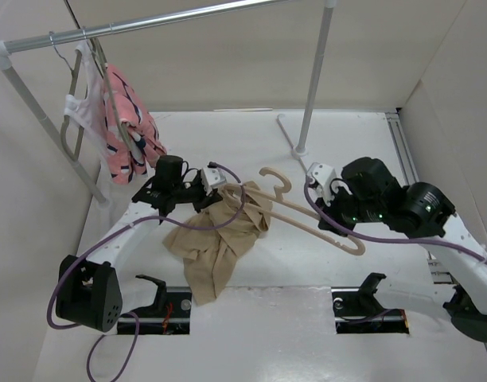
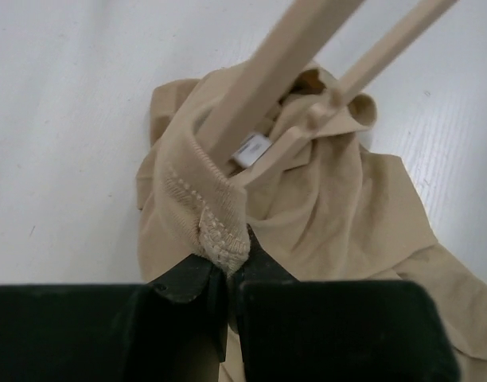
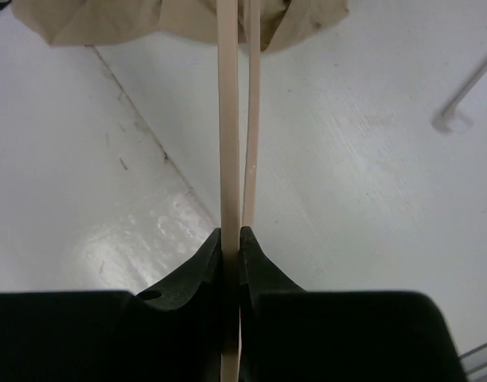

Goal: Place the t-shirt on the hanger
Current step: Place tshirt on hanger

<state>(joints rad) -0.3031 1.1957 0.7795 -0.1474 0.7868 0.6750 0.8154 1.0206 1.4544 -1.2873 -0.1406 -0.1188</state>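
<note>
Fingers (image 2: 192,278) of the left gripper (image 2: 227,261) pinch the ribbed collar of the t-shirt (image 2: 339,223) — its bulk heaped on the table (image 1: 291,270); the right gripper (image 3: 231,239) clamps the hanger (image 3: 227,119), whose long axis runs leftward from it — far end inside the neck opening, nearer the left arm.

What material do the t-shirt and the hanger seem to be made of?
The t-shirt: soft knitted fabric, probably cotton, matte tan; sign: ribbed, stitched collar and loose folds. The hanger: likely plastic, smooth pale peach; sign: thin rigid bars, even surface.
</note>
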